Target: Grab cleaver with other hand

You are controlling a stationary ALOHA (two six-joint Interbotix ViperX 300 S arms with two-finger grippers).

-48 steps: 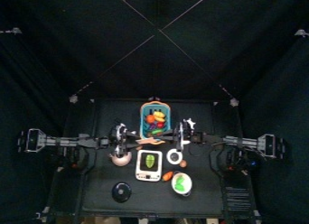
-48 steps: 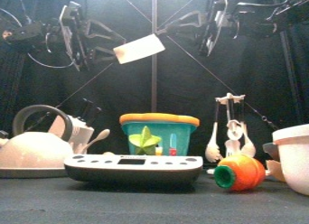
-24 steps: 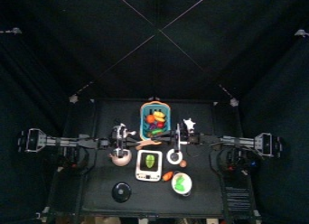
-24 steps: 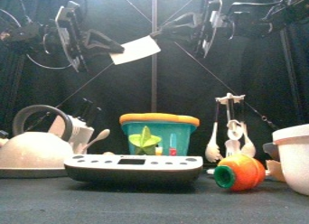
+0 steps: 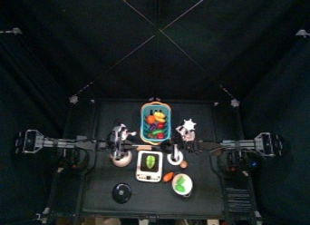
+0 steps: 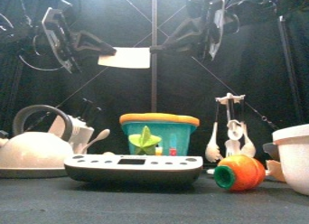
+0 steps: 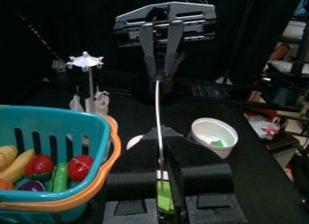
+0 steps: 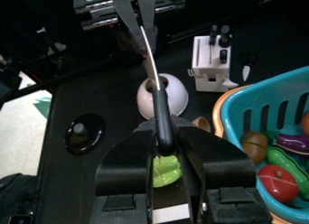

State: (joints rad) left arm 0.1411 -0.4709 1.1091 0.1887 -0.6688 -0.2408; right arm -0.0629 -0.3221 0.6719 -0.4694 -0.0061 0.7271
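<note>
The right tool (image 8: 161, 142) appears pinched on the cleaver's (image 6: 125, 58) dark handle, and the left tool (image 7: 165, 173) pinched at the blade end, high above the bench (image 5: 97, 174). Confirm the receiving grip is firm before the other side lets go.

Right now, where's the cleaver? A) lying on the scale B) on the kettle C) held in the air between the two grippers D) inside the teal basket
C: in the front view the cleaver hangs level, high above the basket, with the left gripper at one end and the right gripper at the other.
</note>
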